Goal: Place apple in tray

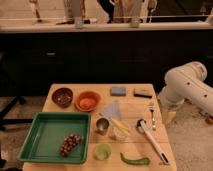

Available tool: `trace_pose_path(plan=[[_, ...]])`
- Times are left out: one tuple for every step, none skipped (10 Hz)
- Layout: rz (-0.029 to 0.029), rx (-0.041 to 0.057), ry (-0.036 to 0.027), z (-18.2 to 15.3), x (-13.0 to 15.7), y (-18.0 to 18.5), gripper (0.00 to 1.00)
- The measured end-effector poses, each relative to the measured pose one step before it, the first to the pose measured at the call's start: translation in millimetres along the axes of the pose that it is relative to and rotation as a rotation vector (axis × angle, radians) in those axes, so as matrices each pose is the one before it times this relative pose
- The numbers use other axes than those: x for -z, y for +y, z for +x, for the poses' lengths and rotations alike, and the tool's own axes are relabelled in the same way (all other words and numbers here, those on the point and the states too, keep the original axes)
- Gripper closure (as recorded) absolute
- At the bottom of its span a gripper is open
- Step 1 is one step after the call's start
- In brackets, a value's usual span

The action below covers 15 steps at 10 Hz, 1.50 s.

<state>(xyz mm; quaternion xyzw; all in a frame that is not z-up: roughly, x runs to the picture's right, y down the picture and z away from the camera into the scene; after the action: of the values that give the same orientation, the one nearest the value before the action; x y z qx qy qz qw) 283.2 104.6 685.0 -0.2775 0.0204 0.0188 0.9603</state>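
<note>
The green tray lies at the table's front left, with a dark bunch of grapes in its near right corner. A round orange-red shape that looks like the apple rests inside the orange bowl, just behind the tray. My white arm hangs off the table's right side. Its gripper points down beside the right edge, far from the apple and the tray, open and holding nothing.
A dark red bowl stands left of the orange one. A blue sponge, a dark block, a fork, a spatula, a metal cup, a light-green cup and a green pepper fill the right half.
</note>
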Motion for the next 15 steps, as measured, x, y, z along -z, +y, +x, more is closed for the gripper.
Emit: trace_pose_path(plan=[[0.00366, 0.01183, 0.01082, -3.80, -0.91, 1.12, 0.20], [0.00081, 0.01167, 0.00748, -11.95, -1.04, -0.33, 0.20], [0.00170, 0.01497, 0.01094, -14.47, -0.64, -1.05, 0.20], [0.00099, 0.01267, 0.01001, -13.67, -0.19, -0.34, 0.20], [-0.00037, 0.00984, 0.00547, -10.54, -0.55, -0.75, 0.20], [-0.00086, 0.00704, 0.00260, -7.69, -0.61, -1.57, 0.20], [-0.00356, 0.00415, 0.00440, -5.04, -0.40, -0.36, 0.20], [-0.00379, 0.00758, 0.00488, -7.63, -0.55, -1.31, 0.20], [-0.00184, 0.00608, 0.00259, -6.69, -0.04, -1.65, 0.20], [-0.00208, 0.00596, 0.00085, -8.39, -0.34, -2.17, 0.20], [-0.00015, 0.00733, 0.00329, -7.57, 0.00, -2.50, 0.20], [-0.00130, 0.00917, 0.00327, -7.61, -0.46, -2.91, 0.20], [-0.00022, 0.00306, 0.00333, -4.52, 0.02, -3.26, 0.20], [-0.00208, 0.00079, 0.00009, -3.99, 0.32, -3.07, 0.20], [-0.00259, -0.00102, -0.00033, -2.10, -0.58, -2.66, 0.20]])
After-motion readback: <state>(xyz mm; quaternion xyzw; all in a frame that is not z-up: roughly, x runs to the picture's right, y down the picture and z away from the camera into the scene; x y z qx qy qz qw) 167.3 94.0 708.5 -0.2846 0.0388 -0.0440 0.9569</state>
